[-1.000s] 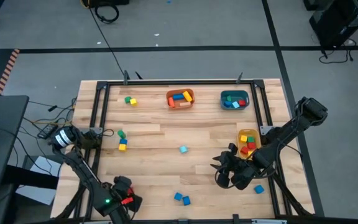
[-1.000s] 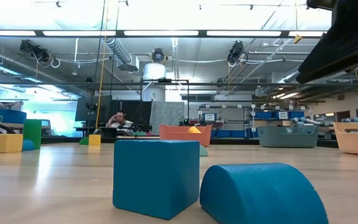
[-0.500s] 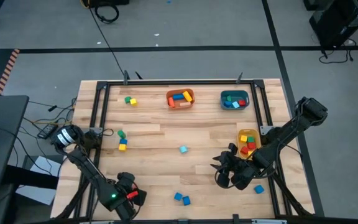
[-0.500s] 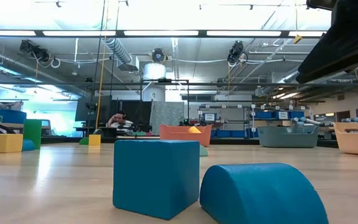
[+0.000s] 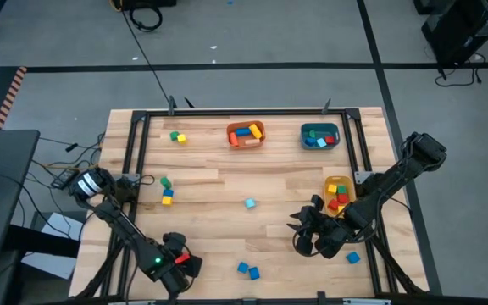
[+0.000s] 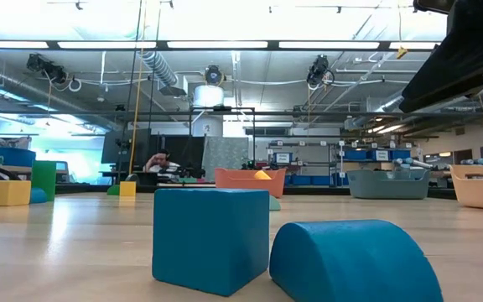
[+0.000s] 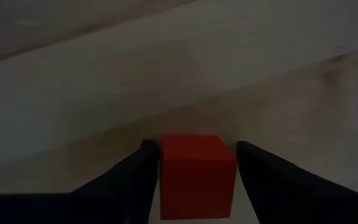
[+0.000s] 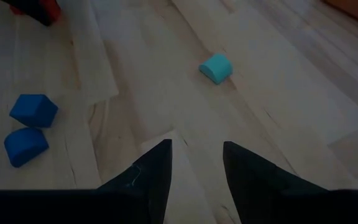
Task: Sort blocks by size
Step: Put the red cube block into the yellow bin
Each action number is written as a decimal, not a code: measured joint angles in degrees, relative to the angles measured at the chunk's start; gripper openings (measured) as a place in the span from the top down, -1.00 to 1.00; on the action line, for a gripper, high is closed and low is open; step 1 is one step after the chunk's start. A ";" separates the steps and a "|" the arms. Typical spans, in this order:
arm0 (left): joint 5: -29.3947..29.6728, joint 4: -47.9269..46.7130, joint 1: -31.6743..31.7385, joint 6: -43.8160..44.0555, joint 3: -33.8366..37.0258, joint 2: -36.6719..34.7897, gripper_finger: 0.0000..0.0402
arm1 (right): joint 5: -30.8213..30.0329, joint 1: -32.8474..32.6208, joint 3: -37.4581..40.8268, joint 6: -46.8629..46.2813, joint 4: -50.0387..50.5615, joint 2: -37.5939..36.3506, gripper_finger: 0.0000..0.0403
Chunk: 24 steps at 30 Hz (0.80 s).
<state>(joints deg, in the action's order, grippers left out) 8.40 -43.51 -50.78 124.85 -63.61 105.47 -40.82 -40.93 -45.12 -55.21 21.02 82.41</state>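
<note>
My left gripper is near the table's near left corner, open around a small red cube. My right gripper is open and empty at the right, beside the yellow bin; its fingers point over bare wood. Loose blocks rest on the table. A blue cube and a blue half-round lie near the front edge. A light blue half-round lies mid-table. There are green, yellow and blue blocks at the left, a green and yellow pair at the far left, and a blue block. My left gripper has the red cube between its two open fingers, not yet pinched. The cube's top face shows between the fingertips. The cube rests on the table.
An orange bin and a teal bin holding blocks stand at the far edge. The yellow bin holds red, yellow and green blocks. A dark frame rail runs along the table's sides. A person sits in the room beyond.
My left gripper has come down around the red cube, moving toward the table's right and a little toward its far edge, staying part open. My right arm has kept still.
</note>
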 joint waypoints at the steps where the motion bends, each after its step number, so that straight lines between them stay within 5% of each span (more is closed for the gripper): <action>1: -0.19 -0.09 0.00 -0.02 0.00 0.00 -0.10 | 0.00 0.00 0.00 0.17 0.00 0.00 0.22; 9: -0.65 -0.52 -0.07 -1.44 0.11 0.07 0.31 | 0.00 0.00 0.01 0.32 -0.15 0.00 0.22; 24: 0.87 0.01 -0.12 -1.60 -0.79 0.33 0.32 | -0.09 0.07 0.01 0.32 -3.45 0.00 0.22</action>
<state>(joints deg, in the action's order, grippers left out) 9.27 -43.50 -50.91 123.25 -64.41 105.80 -40.91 -40.86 -45.11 -54.89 17.56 82.41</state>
